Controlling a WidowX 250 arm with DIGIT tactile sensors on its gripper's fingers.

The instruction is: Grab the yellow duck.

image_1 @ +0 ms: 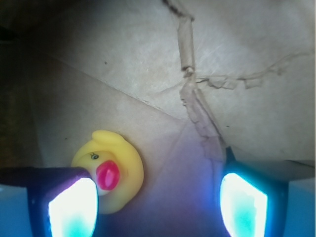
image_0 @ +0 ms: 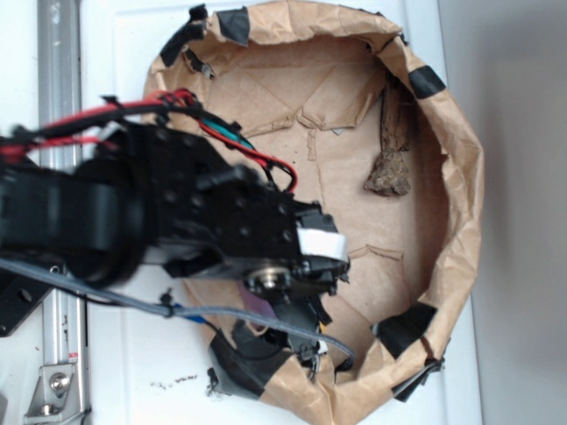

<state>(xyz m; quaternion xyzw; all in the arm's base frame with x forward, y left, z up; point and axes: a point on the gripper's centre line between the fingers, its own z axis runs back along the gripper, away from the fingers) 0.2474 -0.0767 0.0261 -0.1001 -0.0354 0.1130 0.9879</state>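
Gripper (image_1: 158, 202) of the robot has its two glowing pads wide apart and holds nothing, and the small bright yellow rubber duck with a red beak (image_1: 109, 175) lies on the brown paper floor just beside the left pad (image_1: 71, 207), partly behind it, not centred in the gap. So the grab is not yet done: I judge the gripper must shift toward the duck, then close. Over the duck, the black arm (image_0: 133, 217) reaches from the left into the taped brown paper bowl (image_0: 461, 159), well apart from the brown bark-like lump (image_0: 390, 173).
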